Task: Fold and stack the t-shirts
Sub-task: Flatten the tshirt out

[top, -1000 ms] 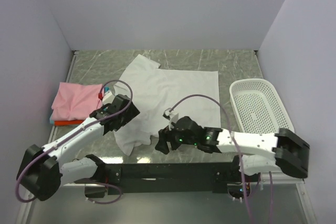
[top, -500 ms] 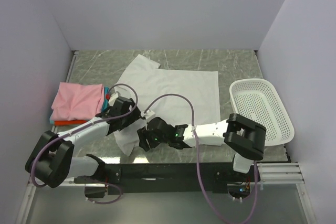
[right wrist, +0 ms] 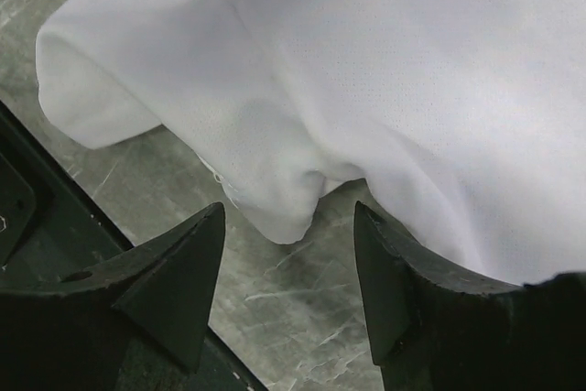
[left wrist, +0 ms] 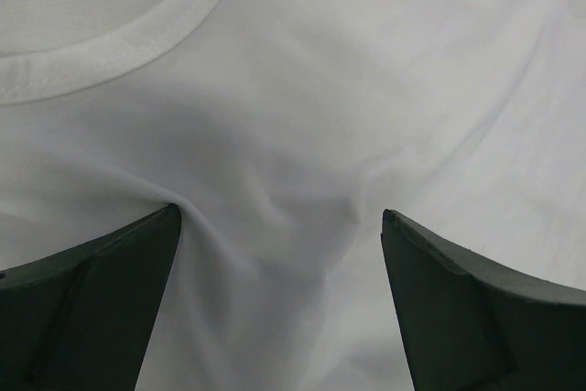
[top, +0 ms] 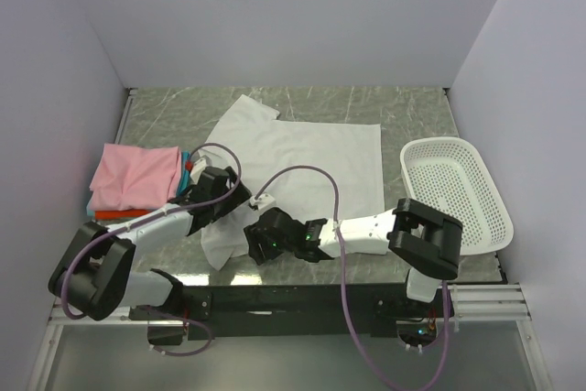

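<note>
The white t-shirt [top: 307,157] lies spread across the middle of the table, its near left corner rumpled. My left gripper [top: 229,197] is open and presses down on the shirt's left part. In the left wrist view the cloth [left wrist: 366,70] bunches between the fingertips [left wrist: 279,217], with the neck hem [left wrist: 92,57] above. My right gripper [top: 257,237] is open at the shirt's near edge. In the right wrist view a small fold of the white cloth [right wrist: 275,199] hangs between the open jaws [right wrist: 288,217]. Folded pink [top: 137,176], teal and orange-red shirts are stacked at the left.
A white perforated basket [top: 453,190] stands at the right edge of the table. The black arm mounting rail [top: 293,298] runs along the near edge, and it shows in the right wrist view [right wrist: 27,226]. Walls close in the left, back and right.
My right arm has swung left along the near edge to the shirt's rumpled corner. My left gripper has shifted slightly right onto the shirt. The shirt's near corner is more bunched.
</note>
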### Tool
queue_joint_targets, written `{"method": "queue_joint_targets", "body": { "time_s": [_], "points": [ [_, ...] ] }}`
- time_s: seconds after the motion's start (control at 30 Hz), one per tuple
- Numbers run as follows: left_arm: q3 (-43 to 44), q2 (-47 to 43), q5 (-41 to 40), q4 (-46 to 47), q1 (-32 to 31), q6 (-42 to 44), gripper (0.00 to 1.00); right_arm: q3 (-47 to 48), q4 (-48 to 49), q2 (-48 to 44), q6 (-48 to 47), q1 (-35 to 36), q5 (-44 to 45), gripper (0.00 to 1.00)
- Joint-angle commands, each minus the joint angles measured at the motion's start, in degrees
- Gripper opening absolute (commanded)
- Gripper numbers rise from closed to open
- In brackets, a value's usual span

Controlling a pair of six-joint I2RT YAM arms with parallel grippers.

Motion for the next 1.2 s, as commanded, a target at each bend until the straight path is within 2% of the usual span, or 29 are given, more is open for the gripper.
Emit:
{"method": "queue_joint_targets", "body": {
  "time_s": [0.0, 0.1, 0.23, 0.33, 0.37, 0.43, 0.6, 0.73, 0.97, 1.17],
  "points": [
    [-2.97, 2.75, 2.74, -1.04, 0.26, -0.05, 0.99, 0.16, 0.63, 0.46, 0.99, 0.45, 1.39, 0.65],
    [-3.5, 2.58, 3.18, -0.86, 0.26, -0.31, 0.99, 2.01, 0.64, 2.13, 0.64, 0.45, 0.24, 0.59],
    [-4.29, 1.36, 2.66, -1.65, 0.26, -0.93, 0.99, 3.24, 0.81, 2.93, 1.51, 0.8, -2.39, 0.45],
    [-4.82, -0.22, 2.22, -2.18, 0.26, -1.28, 0.99, 3.33, -0.33, 2.14, 2.65, 1.32, -3.62, 0.24],
    [-4.82, -0.67, 2.04, -2.44, 0.26, -1.28, 0.99, 3.24, -1.29, 1.88, 3.18, 1.59, -4.15, 0.11],
    [-4.91, -1.9, 1.17, -3.23, 0.26, -1.37, 0.99, 2.98, -2.52, 0.65, 4.68, 1.76, -6.08, 0.01],
    [-4.82, -4.01, -0.33, -5.34, 0.26, -1.02, 0.99, 2.8, -11.39, -1.46, 7.66, 1.85, -12.75, 0.0],
    [-5.43, -6.12, -0.42, -6.3, 0.26, -0.41, 1.0, 1.58, -14.13, -3.31, 8.28, 1.85, -17.23, 0.0],
    [-5.87, -7.53, 0.98, -6.75, 0.26, 0.83, 0.99, 3.24, -20.71, -9.37, 7.23, 1.42, -13.56, 0.0],
    [-5.87, -7.53, 2.04, -6.92, 0.26, 1.53, 0.99, 2.98, -22.83, -10.96, 7.93, 0.27, -15.31, 0.02]
  ]
}}
